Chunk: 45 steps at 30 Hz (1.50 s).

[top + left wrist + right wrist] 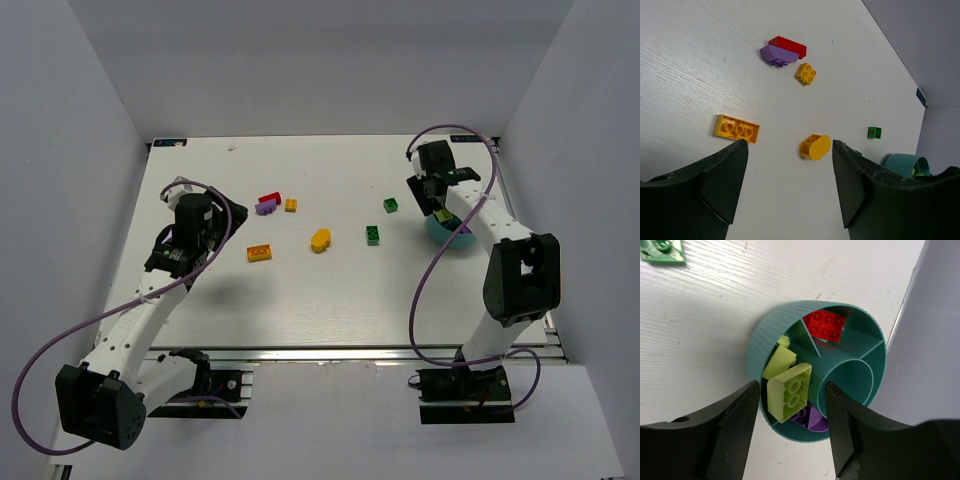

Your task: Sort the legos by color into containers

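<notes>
Right pincer point(792, 387) spread above teal bowl point(770, 335), lime brick point(790, 395) lying inside; left pincer point(790, 145) spread.

Teal bowl point(437, 231) mostly behind right arm point(492, 228), green brick point(660, 250) cropped at corner

No writing, brand, number or sign is legible anywhere; a small dark tag point(921, 97) at the table point(690, 50) edge is unreadable.
</notes>
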Available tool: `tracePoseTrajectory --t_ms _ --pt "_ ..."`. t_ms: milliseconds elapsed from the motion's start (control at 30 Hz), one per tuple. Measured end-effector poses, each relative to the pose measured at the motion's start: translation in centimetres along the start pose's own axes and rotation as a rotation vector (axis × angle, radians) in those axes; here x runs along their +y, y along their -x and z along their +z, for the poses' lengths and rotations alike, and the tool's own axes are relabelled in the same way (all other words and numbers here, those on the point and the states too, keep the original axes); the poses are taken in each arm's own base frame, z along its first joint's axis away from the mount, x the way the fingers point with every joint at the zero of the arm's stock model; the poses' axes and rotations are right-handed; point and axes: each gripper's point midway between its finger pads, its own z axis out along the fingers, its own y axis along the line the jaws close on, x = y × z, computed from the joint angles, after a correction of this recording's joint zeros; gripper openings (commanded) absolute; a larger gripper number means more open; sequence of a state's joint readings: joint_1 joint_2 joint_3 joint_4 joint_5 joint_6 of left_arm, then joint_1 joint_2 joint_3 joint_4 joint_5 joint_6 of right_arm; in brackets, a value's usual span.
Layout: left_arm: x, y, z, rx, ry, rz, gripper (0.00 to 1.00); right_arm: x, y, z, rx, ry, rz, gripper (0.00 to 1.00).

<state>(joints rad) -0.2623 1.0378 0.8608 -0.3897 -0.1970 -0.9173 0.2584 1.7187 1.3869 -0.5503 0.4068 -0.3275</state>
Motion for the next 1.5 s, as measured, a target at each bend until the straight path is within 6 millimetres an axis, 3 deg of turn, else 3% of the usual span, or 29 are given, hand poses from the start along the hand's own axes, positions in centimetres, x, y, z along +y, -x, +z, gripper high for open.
tracePoseTrajectory --t_ms 67,100,167,200,233,333,433,467,500,567,600,700,800,967,1100,1267,1500 --pt "0.1 0.1 0.0 -0.001 0.003 0.001 0.73 0.4 0.6 -0.3 -0.017 0.040 -0.012 0.59" --pt "0.2 0.1 0.0 -0.003 0.005 0.002 0.69 0.7 1.2 -0.5 -0.038 0.072 -0.025 0.65" --pt "0.4 0.4 0.1 -0.007 0.012 0.001 0.42 1.4 2.8 -1.4 -0.105 0.147 -0.059 0.89" --pt "0.6 0.5 0.1 -0.008 0.016 0.008 0.30 2.1 3.7 -2.2 -0.156 0.212 -0.089 0.89" --pt "0.8 0.6 0.1 -0.008 0.019 0.009 0.11 2.8 4.5 -3.3 -0.216 0.272 -0.138 0.90" --pt "1.6 0.9 0.2 -0.001 0.034 0.024 0.04 5.5 6.4 -8.1 -0.449 0.474 -0.301 0.89" --pt "2.2 1.2 0.3 0.008 0.044 0.029 0.13 9.0 6.9 -12.9 -0.655 0.656 -0.449 0.51" --pt "2.5 1.3 0.3 0.014 0.046 0.030 0.30 10.0 7.1 -13.4 -0.676 0.696 -0.463 0.29" --pt "2.8 1.3 0.3 0.019 0.049 0.031 0.39 11.1 7.5 -13.6 -0.679 0.743 -0.460 0.27" --pt "3.2 1.1 0.3 0.037 0.056 0.030 0.57 13.2 8.6 -12.4 -0.640 0.811 -0.416 0.32" --pt "3.5 1.0 0.3 0.045 0.060 0.030 0.67 14.3 8.9 -11.0 -0.606 0.827 -0.383 0.47" --pt "4.1 0.2 0.4 0.074 0.070 0.024 0.77 17.1 6.9 -7.0 -0.435 0.828 -0.279 0.69" --pt "5.1 -0.8 0.4 0.100 0.092 0.021 0.79 18.6 5.5 -5.2 -0.291 0.792 -0.152 0.88" --pt "5.9 -1.5 0.1 0.117 0.115 0.017 0.80 18.9 6.0 -4.4 -0.206 0.678 0.057 0.89" --pt "6.2 -1.4 0.0 0.110 0.126 0.019 0.80 18.4 5.6 -2.5 -0.134 0.573 0.190 0.88" --pt "6.3 -1.5 0.1 0.113 0.133 0.019 0.80 18.8 3.9 0.3 -0.041 0.500 0.261 0.84" --pt "6.8 -1.6 0.5 0.118 0.154 0.022 0.80 19.4 2.7 2.4 0.022 0.458 0.286 0.79"
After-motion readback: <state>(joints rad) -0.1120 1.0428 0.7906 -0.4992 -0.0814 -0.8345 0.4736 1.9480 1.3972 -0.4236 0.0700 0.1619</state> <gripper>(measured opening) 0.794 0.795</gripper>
